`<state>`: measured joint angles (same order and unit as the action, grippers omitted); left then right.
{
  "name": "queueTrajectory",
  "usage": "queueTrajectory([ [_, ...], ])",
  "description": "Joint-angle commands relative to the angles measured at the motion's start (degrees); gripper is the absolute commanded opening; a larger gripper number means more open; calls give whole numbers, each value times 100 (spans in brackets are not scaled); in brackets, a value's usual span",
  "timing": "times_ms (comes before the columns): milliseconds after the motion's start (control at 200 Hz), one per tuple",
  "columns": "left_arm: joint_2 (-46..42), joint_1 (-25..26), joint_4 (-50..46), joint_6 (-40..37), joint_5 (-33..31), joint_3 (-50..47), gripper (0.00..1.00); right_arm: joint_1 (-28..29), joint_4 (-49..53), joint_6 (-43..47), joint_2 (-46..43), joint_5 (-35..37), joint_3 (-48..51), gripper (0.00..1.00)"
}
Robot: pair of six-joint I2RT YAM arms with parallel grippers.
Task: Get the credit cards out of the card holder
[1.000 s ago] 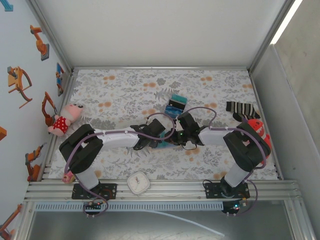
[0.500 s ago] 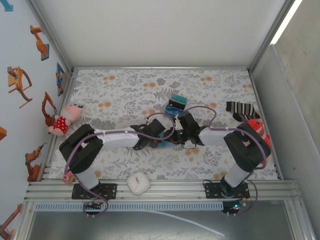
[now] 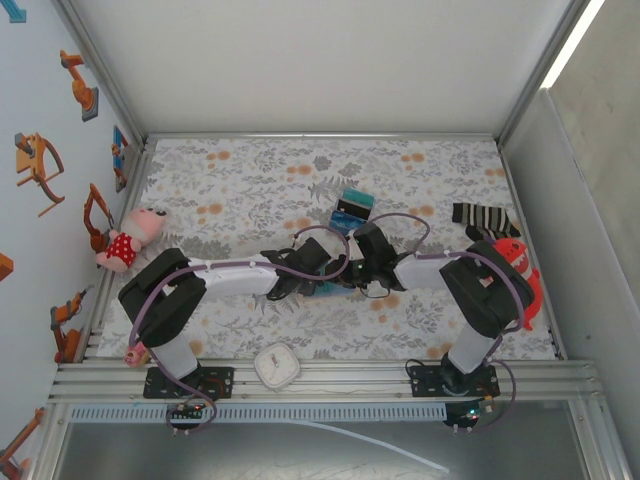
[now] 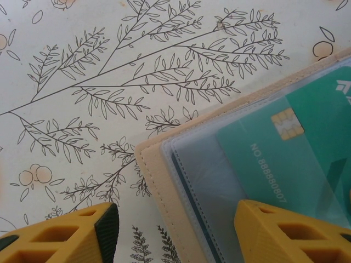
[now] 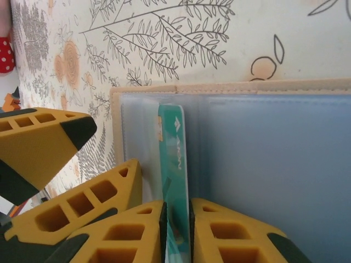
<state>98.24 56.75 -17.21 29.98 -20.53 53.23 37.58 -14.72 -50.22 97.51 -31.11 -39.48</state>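
The card holder (image 5: 274, 164) lies open on the surface (image 4: 82, 82), with the block (image 3: 352, 210) just beyond it. The right pincer (image 5: 176, 211) is closed on a green card (image 5: 174, 159) at its sleeve; the left pincer (image 4: 175, 235) stands half open and empty astride its corner.

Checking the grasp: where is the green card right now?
In the right wrist view the green card is pinched between the fingers of the right gripper, standing out of the open card holder lying mid-table.
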Motion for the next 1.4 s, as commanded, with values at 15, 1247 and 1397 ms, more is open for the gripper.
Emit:
queueTrajectory([
  [15,279,60,-450,48,199,-150,59,-5,-81,15,-19,3,-52,9],
  [1247,-461,29,151,-349,-364,-144,71,-40,3228,2002,-2356,2534,-567,0],
  [1397,-726,-38,235,-125,-443,-128,86,-110,3547,2531,-2532,2925,-859,0],
])
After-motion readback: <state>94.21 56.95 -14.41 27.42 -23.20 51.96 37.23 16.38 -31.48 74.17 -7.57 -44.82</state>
